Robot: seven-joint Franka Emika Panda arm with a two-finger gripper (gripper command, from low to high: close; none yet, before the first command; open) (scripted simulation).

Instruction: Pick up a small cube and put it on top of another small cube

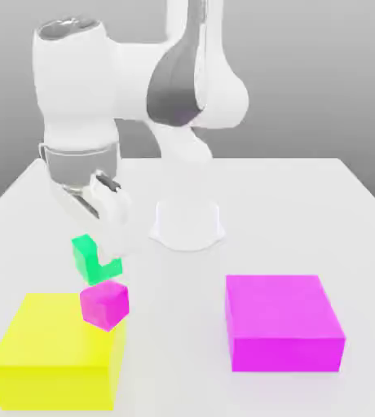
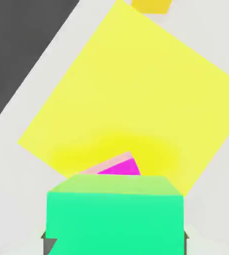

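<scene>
— Any brand, label or writing you can read?

— None that I can make out. The blocks have plain faces, and my arm (image 1: 183, 81) is bare white with a grey panel.

— What does your gripper have?

— My gripper (image 1: 101, 236) is closed tight on the green cube (image 1: 93, 259), which hangs off the table. In my hand view the green cube (image 2: 115, 214) sits close up, pinched from both sides.

— And the pink cube?

— The pink cube (image 1: 104, 304) is just beneath the green one, tilted, by the yellow block's (image 1: 52, 350) upper corner on the exterior view's right. Whether the two cubes touch I cannot tell. My hand view shows a sliver of pink cube (image 2: 119, 167) past the green cube's top edge, with the yellow block (image 2: 131, 94) behind.

— The surface and the room?

— A smooth white table (image 1: 305, 212), a plain grey backdrop. A large magenta block (image 1: 284, 322) lies well apart, toward the exterior view's right. My round white base (image 1: 187, 224) stands mid-table.
</scene>
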